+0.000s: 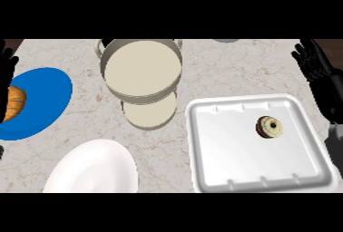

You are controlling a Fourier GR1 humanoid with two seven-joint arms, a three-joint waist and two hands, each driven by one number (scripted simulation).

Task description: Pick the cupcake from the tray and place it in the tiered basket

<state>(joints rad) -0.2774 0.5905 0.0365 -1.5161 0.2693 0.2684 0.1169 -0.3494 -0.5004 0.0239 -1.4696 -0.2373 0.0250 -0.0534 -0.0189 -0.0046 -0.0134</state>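
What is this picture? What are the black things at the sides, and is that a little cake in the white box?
You are looking through a robot's eyes, straight down at a kitchen counter. The black things are its two hands. The right hand rests at the right edge with its fingers up and straight. The left hand only peeks in at the left edge, so I cannot tell how its fingers are. Neither hand holds anything.

Yes, the little cake is a cupcake, lying in a white tray. The robot should move it into the tiered basket, the round beige thing at the top with a smaller shelf below it. There is also a blue plate with a brown pastry on it, and a white plate.
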